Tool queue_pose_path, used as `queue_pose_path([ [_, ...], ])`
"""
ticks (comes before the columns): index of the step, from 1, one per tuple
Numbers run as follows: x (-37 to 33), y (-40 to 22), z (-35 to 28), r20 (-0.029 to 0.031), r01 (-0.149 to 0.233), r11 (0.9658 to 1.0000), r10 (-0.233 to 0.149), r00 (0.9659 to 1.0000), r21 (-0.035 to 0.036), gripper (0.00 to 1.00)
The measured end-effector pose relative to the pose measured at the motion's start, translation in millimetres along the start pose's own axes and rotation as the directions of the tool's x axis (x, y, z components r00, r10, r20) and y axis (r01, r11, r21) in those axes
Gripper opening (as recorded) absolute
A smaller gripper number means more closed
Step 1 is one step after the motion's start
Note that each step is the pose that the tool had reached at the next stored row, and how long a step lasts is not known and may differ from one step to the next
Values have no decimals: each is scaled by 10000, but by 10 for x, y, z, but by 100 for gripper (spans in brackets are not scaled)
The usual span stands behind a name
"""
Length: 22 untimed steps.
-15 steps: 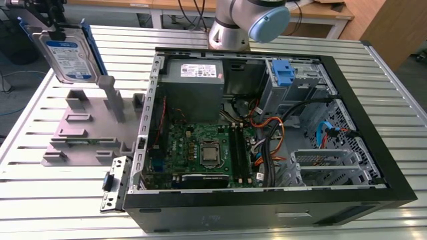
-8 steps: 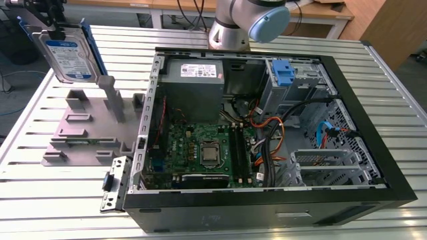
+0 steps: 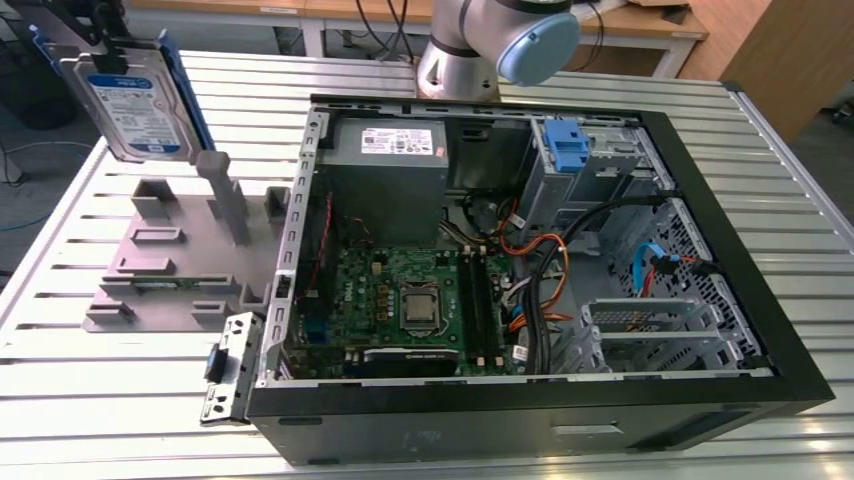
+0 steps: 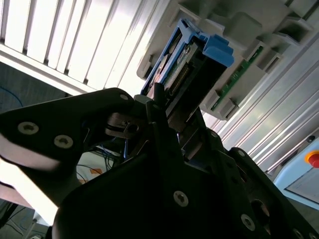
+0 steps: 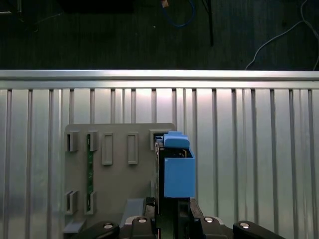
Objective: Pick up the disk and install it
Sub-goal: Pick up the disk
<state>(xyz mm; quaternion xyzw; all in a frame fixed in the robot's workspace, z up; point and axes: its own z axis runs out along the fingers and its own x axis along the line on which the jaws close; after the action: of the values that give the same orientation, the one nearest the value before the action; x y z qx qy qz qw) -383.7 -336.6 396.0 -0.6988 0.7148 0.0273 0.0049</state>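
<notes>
**Grip closed on the flat silver-metal disk [image 3: 134, 105], high over its rack**

Nearest in the exterior view, a black sheet-metal computer case [image 3: 534, 425] lies open on a ribbed aluminium table [image 3: 120, 400], with its green motherboard [image 3: 400, 300] exposed. Beyond it, on the exterior view's left, sits a matte grey plastic rack [image 3: 160, 260] with rectangular slots and upright posts. The disk hangs above the rack, apart from it. It is rectangular and upright, has a white-and-blue label, and is framed by a blue plastic carrier. The dark gripper [image 3: 110, 55] pinches its top edge from above, fingers closed against both faces. Farthest back, the arm's silver column [image 3: 461, 60] with a pale blue cap rises behind the case.
</notes>
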Motion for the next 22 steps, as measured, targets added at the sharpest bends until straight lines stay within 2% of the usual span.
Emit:
queue_pose_path([
  [22,-11,8,-240,-9,0,10000,0,10000,1,35],
])
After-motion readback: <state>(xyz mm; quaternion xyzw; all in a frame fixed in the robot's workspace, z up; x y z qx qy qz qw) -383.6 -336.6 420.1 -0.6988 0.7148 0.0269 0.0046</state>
